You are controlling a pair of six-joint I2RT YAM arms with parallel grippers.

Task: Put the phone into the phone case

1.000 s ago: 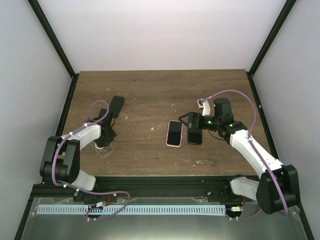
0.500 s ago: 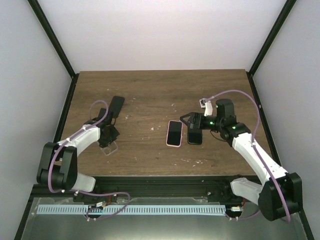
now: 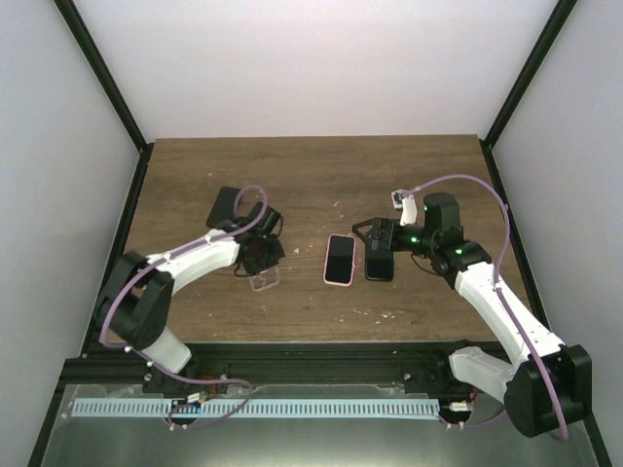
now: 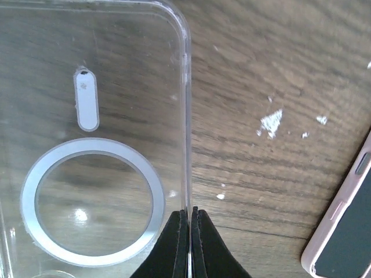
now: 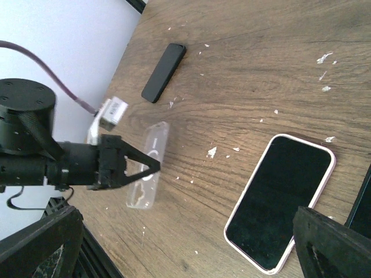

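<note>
My left gripper [image 4: 191, 211] is shut on the right edge of a clear phone case [image 4: 87, 145] with a silver ring, low over the wood. In the top view the left gripper [image 3: 259, 263] and the case [image 3: 265, 282] are left of centre. A phone with a pink rim [image 3: 340, 259] lies screen up at the centre, right of the case; its corner shows in the left wrist view [image 4: 348, 231]. My right gripper [image 3: 373, 236] is open and empty over a dark phone [image 3: 379, 265]. The right wrist view shows the open right gripper [image 5: 188, 231], the pink phone [image 5: 281, 200] and the case [image 5: 148, 174].
Another black phone [image 3: 224, 202] lies at the back left, partly behind the left arm; it also shows in the right wrist view [image 5: 164, 72]. White flecks dot the wooden table [image 3: 311, 175]. Black frame posts stand at the table's left and right edges.
My left arm has carried the clear case to the right, from the table's left side toward the pink phone. The right arm has barely moved.
</note>
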